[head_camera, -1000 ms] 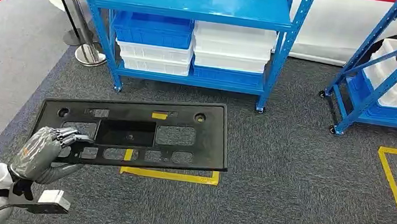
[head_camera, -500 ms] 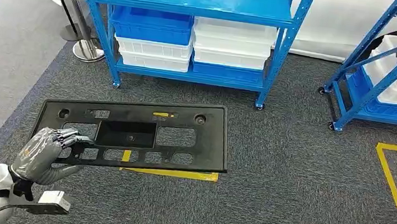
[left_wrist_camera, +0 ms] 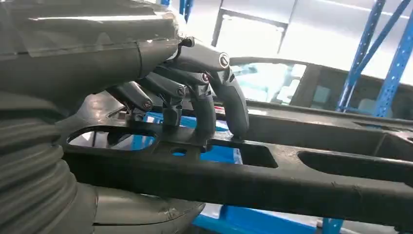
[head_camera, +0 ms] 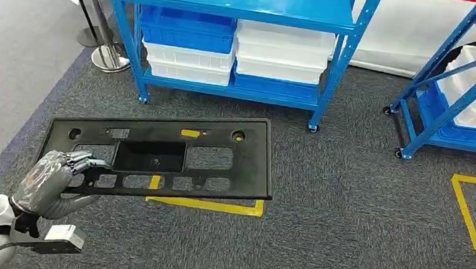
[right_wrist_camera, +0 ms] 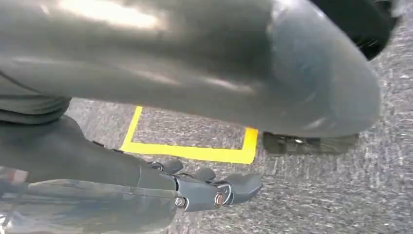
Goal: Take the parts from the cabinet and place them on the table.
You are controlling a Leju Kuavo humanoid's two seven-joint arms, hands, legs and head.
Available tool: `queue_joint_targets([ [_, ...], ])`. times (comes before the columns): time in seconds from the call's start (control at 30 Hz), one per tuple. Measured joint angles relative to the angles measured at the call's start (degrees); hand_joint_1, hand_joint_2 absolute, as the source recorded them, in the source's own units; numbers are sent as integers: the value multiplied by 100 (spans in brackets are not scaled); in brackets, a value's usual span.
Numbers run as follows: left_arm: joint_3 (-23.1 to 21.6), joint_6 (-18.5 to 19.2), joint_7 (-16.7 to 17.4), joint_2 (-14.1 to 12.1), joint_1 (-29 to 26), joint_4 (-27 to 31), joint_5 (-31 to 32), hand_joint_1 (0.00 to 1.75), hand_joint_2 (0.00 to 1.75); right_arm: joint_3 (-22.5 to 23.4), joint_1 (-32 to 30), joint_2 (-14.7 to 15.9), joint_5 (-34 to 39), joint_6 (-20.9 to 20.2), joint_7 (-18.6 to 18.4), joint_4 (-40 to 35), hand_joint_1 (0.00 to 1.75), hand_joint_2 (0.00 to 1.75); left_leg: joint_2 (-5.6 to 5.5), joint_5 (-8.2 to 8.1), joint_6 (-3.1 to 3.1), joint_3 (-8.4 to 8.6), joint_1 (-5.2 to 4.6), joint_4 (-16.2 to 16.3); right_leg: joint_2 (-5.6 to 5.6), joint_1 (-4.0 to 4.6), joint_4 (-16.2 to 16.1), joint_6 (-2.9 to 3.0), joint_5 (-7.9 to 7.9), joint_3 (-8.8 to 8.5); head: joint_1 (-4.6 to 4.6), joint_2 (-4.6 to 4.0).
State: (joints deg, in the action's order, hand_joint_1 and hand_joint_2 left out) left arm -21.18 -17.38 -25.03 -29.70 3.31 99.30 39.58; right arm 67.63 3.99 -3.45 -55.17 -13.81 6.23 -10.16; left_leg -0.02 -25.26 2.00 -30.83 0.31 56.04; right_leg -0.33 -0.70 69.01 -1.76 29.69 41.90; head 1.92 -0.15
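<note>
Left hand (head_camera: 50,178) grips the near-left edge of the panel (head_camera: 166,157), fingers (left_wrist_camera: 214,105) over the top, thumb under. Panel is held flat above the carpet (head_camera: 344,239), long side running left-right, over a floor tape corner (head_camera: 214,205). Shelf rack (head_camera: 234,14) stands behind the panel, with stacked bins (head_camera: 230,57) on its lower shelf. Second rack (head_camera: 467,85) is to the right. Second tape outline (head_camera: 474,213) is on the floor, right, in front of that rack. Stanchion base (head_camera: 106,60) is left of the first rack. Right hand (right_wrist_camera: 195,190) hangs above the carpet, fingers extended, nothing in it.

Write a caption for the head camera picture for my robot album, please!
The robot's left hand carries a long black panel over grey carpet, facing blue shelves stacked with bins.
</note>
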Motion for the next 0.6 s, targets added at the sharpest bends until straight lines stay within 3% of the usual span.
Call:
queue_joint_targets([
  [0.03,0,9,9,7,-1,-2,7,175,175,0,0,2,0,-2,-2,0,0,0,-31,19,-13,-47,2,11,-1,-17,396,-11,158,130,0,0],
  [0.07,0,13,15,13,-1,-11,15,175,175,0,0,2,-2,-18,-7,0,0,0,-70,31,-33,-83,14,31,-1,-26,471,-22,145,109,0,0],
  [0.1,0,13,28,22,2,-20,15,175,175,0,0,4,-4,-20,-7,0,0,0,-115,38,-45,-114,29,55,3,-33,290,-26,32,-42,0,0],
  [0.17,0,13,33,35,2,-20,22,175,175,0,0,7,-4,-26,-7,0,0,0,-208,36,-99,-156,60,108,88,-74,-596,-26,-320,-634,0,0],
  [0.2,0,13,33,37,10,-20,22,175,175,0,-1,9,-4,-28,-7,0,0,0,-245,28,-140,-179,68,152,307,-113,-1005,-25,-322,-871,0,0],
  [0.23,7,13,48,37,25,-22,22,175,175,0,-2,7,-4,-33,-9,0,0,0,-296,15,-203,-234,40,199,389,-69,-1058,9,-274,-897,2,0],
  [0.33,11,20,57,44,34,-26,28,175,175,0,7,9,-4,-33,-9,0,0,0,-409,69,-318,-252,86,162,218,-25,-1023,136,-280,-878,2,0],
  [0.37,11,20,57,44,28,-28,26,175,175,0,9,7,-5,-33,-9,0,0,0,-453,68,-361,-289,93,169,153,-47,-1064,198,-312,-887,0,0],
  [0.4,13,20,55,44,15,-31,28,175,175,0,13,7,-4,-33,-9,0,0,0,-326,-15,-365,-310,101,270,90,-51,-1080,243,-333,-885,2,0],
  [0.43,13,20,55,39,34,-31,31,175,175,0,10,7,-4,-33,-9,0,0,0,-185,-223,-371,-431,95,532,44,-40,-1081,286,-334,-869,2,0],
  [0.47,13,20,55,39,48,-31,28,175,175,0,3,7,-7,-33,-9,0,0,0,-121,-420,-381,-572,101,853,-1,-33,-1079,314,-335,-861,2,0],
  [0.5,13,20,57,41,48,-37,22,175,175,0,-4,7,-7,-35,-9,0,0,0,-78,-694,-393,-797,105,1396,-71,-7,-1077,330,-341,-846,2,0],
  [0.53,13,20,57,39,45,-44,22,175,175,0,-7,9,-15,-35,-9,0,0,0,-62,-857,-403,-964,103,1813,-134,16,-1070,339,-343,-824,2,0],
  [0.57,13,20,57,39,36,-50,26,175,175,0,-6,9,-22,-35,-7,0,0,0,-56,-862,-398,-1008,102,1957,-187,39,-1058,345,-346,-807,2,0],
  [0.6,13,20,57,39,33,-59,26,175,175,0,-5,7,-22,-37,-7,0,0,0,-46,-744,-381,-909,99,1829,-247,62,-1049,347,-345,-794,2,0],
])
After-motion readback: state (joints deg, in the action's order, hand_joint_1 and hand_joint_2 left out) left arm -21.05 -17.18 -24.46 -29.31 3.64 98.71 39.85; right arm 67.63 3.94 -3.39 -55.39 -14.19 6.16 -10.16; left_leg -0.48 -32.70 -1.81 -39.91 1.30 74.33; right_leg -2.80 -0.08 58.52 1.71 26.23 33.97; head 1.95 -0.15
